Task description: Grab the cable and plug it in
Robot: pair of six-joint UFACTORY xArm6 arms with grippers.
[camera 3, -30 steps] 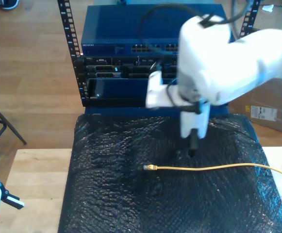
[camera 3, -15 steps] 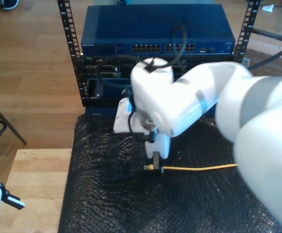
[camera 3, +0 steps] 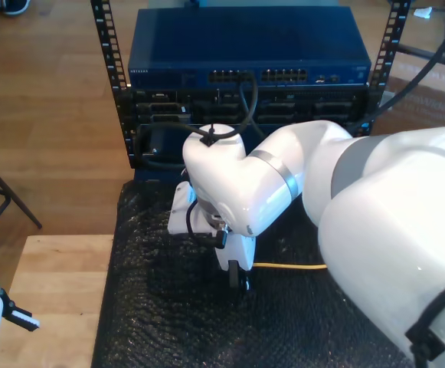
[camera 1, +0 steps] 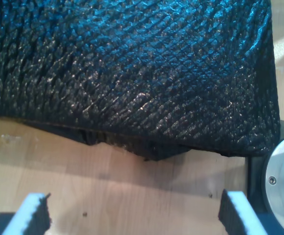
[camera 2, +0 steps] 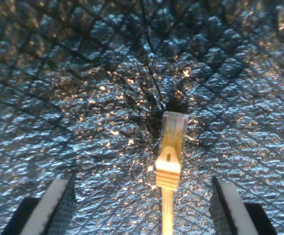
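The second pincer (camera 2: pixel 142 208) has swung across and dropped over the cable (camera 2: pixel 170 161), jaws spread wide with the plug lying between them, nothing gripped yet; a grasp looks near. The first pincer (camera 1: pixel 132 215) hangs open over the bench (camera 1: pixel 107 181). One cable, two arms, one black mat (camera 3: pixel 153 322).

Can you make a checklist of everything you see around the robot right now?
Surface: black bubble-wrap sheet over a light wooden table.
Job's things: yellow cable lies flat on the sheet, clear plug at its tip.
Clutter: nothing seen.
Grippers: my second gripper is open, fingers either side of the plug, not touching it. My first gripper is open above bare wood at the sheet's edge.
Cables: black cable loops in front of the rack.
Surroundings: blue network switch in a rack, wooden floor.
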